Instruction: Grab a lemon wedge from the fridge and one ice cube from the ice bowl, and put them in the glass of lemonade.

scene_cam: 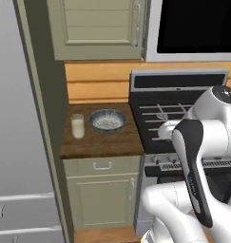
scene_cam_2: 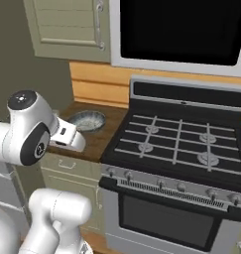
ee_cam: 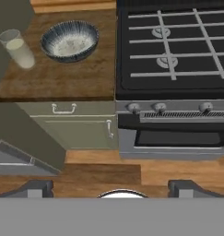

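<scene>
Glass of lemonade and ice bowl side by side on the wooden counter; fridge at the frame's left edge.

We see the glass of lemonade (scene_cam: 78, 126), a clear straight tumbler standing upright and nearly full of pale liquid, at left of centre in the left base view. Just to its right, apart from it, sits the ice bowl (scene_cam: 108, 120), wide, shallow, grey-blue, with whitish speckled contents. The fridge (scene_cam: 17, 142) fills the left side, grey, drawers closed.

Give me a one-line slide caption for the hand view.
Open gripper high above the floor, looking down on the glass of lemonade and ice bowl on the wooden counter beside the stove.
</scene>
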You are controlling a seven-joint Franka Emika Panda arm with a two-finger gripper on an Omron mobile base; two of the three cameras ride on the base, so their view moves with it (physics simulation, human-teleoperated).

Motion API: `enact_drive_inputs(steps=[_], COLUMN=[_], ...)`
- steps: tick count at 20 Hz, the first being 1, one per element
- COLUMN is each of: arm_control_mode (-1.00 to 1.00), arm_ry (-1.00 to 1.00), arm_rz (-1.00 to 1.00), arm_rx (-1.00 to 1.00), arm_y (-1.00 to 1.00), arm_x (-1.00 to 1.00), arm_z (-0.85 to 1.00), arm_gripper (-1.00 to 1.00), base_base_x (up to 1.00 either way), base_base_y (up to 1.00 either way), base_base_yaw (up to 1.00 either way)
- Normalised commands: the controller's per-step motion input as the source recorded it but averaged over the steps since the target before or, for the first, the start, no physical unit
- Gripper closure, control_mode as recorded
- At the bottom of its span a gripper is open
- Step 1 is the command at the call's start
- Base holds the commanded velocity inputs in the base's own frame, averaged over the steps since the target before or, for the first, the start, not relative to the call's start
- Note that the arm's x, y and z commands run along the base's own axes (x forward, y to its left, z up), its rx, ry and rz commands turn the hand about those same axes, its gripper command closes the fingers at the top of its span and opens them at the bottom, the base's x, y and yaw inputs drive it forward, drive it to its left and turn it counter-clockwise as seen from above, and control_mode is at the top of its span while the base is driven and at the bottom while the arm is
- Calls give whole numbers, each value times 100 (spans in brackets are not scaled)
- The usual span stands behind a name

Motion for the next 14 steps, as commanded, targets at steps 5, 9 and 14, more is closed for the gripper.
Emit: enact_drive_inputs(steps=[5, 9, 14], arm_control_mode=[100, 100, 100], arm_ry=[0, 0, 0], arm_rz=[0, 0, 0], arm_rx=[0, 0, 0], arm_y=[0, 0, 0], arm_x=[0, 0, 0], arm_z=[0, 0, 0], arm_gripper=[-100, -100, -100], base_base_x=[86, 49, 3], base_base_y=[-7, 33, 27], base_base_yaw=[1, 21, 31])
